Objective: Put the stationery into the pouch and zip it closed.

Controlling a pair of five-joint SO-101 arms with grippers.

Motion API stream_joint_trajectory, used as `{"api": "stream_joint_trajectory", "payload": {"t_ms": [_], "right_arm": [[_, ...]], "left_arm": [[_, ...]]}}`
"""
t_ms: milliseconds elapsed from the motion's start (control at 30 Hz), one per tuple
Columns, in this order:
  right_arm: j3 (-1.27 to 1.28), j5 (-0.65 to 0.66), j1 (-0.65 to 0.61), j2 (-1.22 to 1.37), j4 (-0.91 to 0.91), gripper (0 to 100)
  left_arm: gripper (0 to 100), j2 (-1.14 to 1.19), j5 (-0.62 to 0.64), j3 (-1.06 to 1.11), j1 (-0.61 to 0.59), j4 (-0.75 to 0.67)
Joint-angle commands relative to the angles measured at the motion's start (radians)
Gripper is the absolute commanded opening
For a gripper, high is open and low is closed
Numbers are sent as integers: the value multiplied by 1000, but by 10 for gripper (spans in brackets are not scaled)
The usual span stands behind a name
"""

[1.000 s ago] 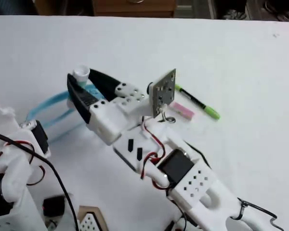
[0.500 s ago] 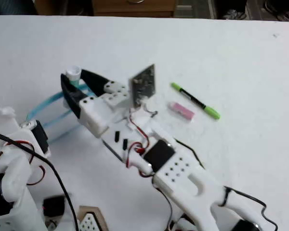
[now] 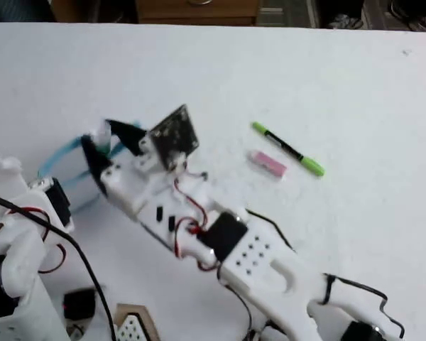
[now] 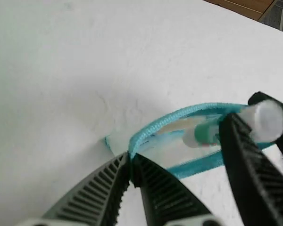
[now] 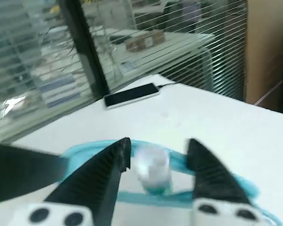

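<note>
1. Left wrist view: the left gripper point(image 4: 131, 162) has its ribbed fingers together, pinching the woven teal zip edge of the pouch point(image 4: 188, 113).
2. The same view shows the pouch mouth held open as a loop, with clear, glossy walls.
3. Right wrist view: the right gripper point(image 5: 158, 141) is over the pouch point(image 5: 85, 150), its pointed black fingers apart.
4. A white tube point(image 5: 153, 167) sits between them, with a gap visible on each side.
5. Left wrist view: the tube point(image 4: 269, 120) is a smooth cylinder, tilted, its teal end inside the pouch mouth.
6. High view: the right gripper point(image 3: 101, 137) and tube point(image 3: 99, 131) are at the pouch point(image 3: 60, 158).
7. A slim green pen point(image 3: 287, 149) and a flat pink eraser point(image 3: 268, 163) lie just beside each other on the white table point(image 3: 341, 85), well apart from the pouch.
</note>
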Motion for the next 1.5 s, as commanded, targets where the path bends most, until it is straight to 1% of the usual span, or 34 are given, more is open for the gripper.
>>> {"api": "stream_joint_trajectory", "payload": {"t_ms": [0, 200, 300, 367, 400, 433, 500, 567, 633, 700, 833, 933, 1000, 1067, 1267, 1467], "right_arm": [[-18, 20, -16, -59, 67, 317], [-213, 20, 136, -113, 269, 316], [-341, 21, 275, -101, 435, 316], [-404, 52, 398, -58, 573, 315], [-430, 103, 444, -24, 659, 315], [-446, 192, 487, 16, 754, 315], [-460, 417, 544, 108, 911, 315], [-456, 597, 601, 200, 1017, 315], [-459, 713, 647, 295, 1076, 315], [-460, 778, 688, 397, 1081, 315], [-463, 887, 727, 604, 1076, 315], [-473, 1010, 733, 717, 983, 315], [-508, 1054, 733, 782, 943, 315], [-566, 1056, 734, 835, 940, 315], [-727, 1056, 799, 955, 970, 315], [-802, 1056, 825, 1112, 1024, 315]], "left_arm": [[24, 8, -2, 0, -5, -14], [24, 8, -3, 0, -5, -14], [24, 8, -3, 0, -5, -14], [24, 8, -3, 0, -5, -14], [24, 8, -3, 0, -5, -14], [24, 8, -3, 0, -5, -14], [24, 8, -3, 0, -5, -14], [24, 8, -3, 0, -5, -14], [24, 8, -3, 0, -5, -14], [24, 8, -3, 0, -5, -14], [24, 8, -3, 0, -5, -14], [24, 8, -3, 0, -5, -14], [24, 8, -3, 2, -5, -14], [24, 8, -3, 2, -5, -14], [24, 8, -3, 3, -5, -14], [24, 8, -3, 3, -5, -14]]}}
